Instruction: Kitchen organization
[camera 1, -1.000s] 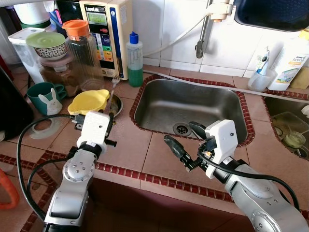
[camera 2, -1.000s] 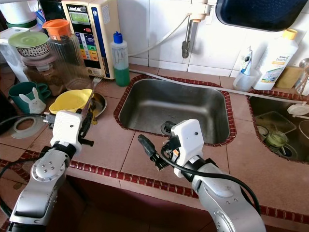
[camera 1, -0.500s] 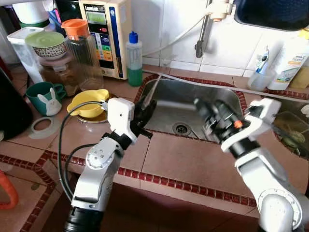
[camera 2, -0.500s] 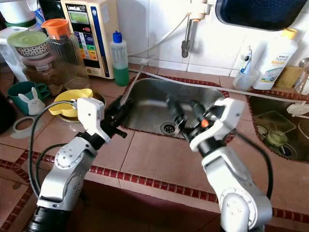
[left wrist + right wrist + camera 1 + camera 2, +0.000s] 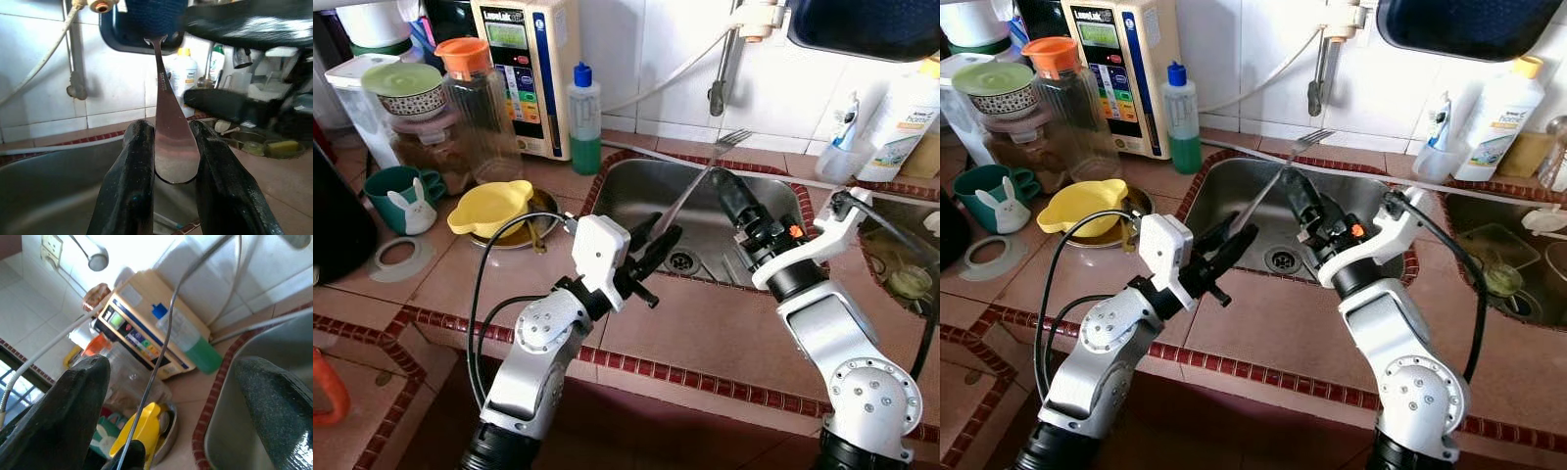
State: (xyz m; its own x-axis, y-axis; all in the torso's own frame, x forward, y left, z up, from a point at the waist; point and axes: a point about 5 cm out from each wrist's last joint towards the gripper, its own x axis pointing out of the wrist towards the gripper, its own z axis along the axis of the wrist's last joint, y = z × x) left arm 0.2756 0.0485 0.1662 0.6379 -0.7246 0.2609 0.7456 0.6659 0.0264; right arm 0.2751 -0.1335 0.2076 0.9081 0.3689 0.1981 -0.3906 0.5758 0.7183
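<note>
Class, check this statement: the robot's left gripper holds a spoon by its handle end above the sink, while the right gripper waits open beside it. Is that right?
Not quite. The utensil is a fork, not a spoon: the left eye view shows tines at its raised tip. The rest stands: the left gripper pinches its handle end above the sink, and the right gripper waits open beside it.

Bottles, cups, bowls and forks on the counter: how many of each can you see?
Bottles: 2, green soap bottle with blue cap, white bottle with orange cap
Cups: 1, teal bunny mug
Bowls: 3, yellow bowl, metal bowl under it, patterned bowl with green lid
Forks: 1, silver fork in left gripper
Total: 7
</note>
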